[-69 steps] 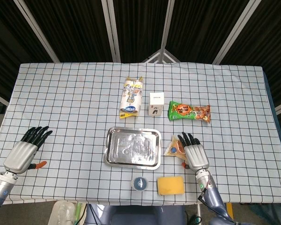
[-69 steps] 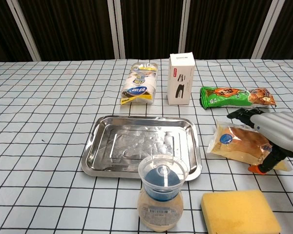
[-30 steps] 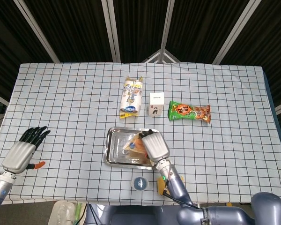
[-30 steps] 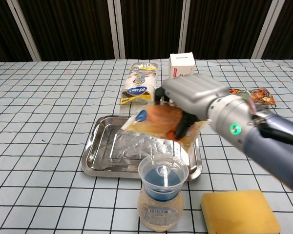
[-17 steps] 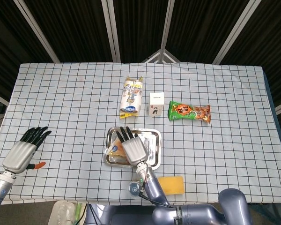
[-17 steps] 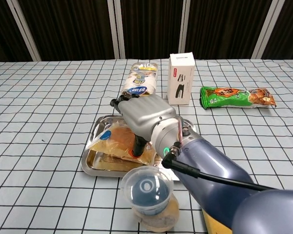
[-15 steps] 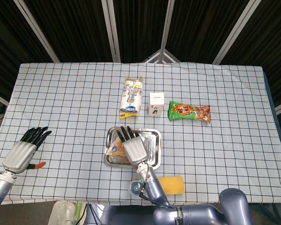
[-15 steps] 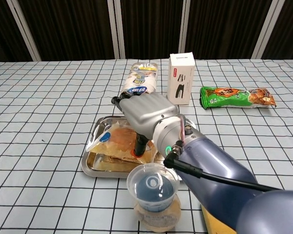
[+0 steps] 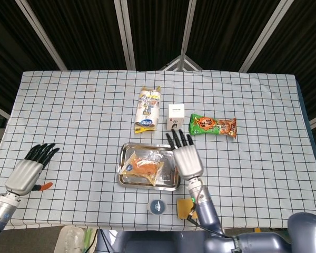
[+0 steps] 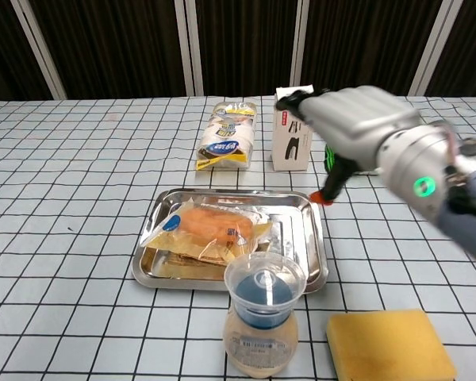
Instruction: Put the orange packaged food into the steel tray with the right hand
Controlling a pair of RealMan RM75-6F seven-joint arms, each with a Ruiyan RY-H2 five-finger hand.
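Nearest, behind the right hand point(image 9: 185, 158) on the wrist side: a yellow sponge point(image 10: 389, 343) and a lidded plastic cup point(image 10: 259, 313), just beside each other, the cup close to the tray's near rim.

Next, to that hand's left: the steel tray point(image 10: 238, 193) with the orange food packet point(image 10: 210, 226) lying flat inside, in the left and middle part, touched by no finger.

Over the tray's right edge: the right hand itself, raised off the table, fingers spread and straight, holding nothing, fingertips pointing away toward the far items.

Far off to its left, at the table's near corner: the left hand point(image 9: 25, 171), held above the cloth, fingers apart, empty.

Just past the right fingertips: a white box point(image 9: 175, 116) standing upright; to its right a green snack packet point(image 9: 213, 126); to its left a white and yellow bag point(image 9: 148, 109).

Judged step: placing done, release done, packet in the tray. Next move, likely: draw the right hand back clear of the tray, up and rightward, avoiding the cup and the upright box. Little else needed.
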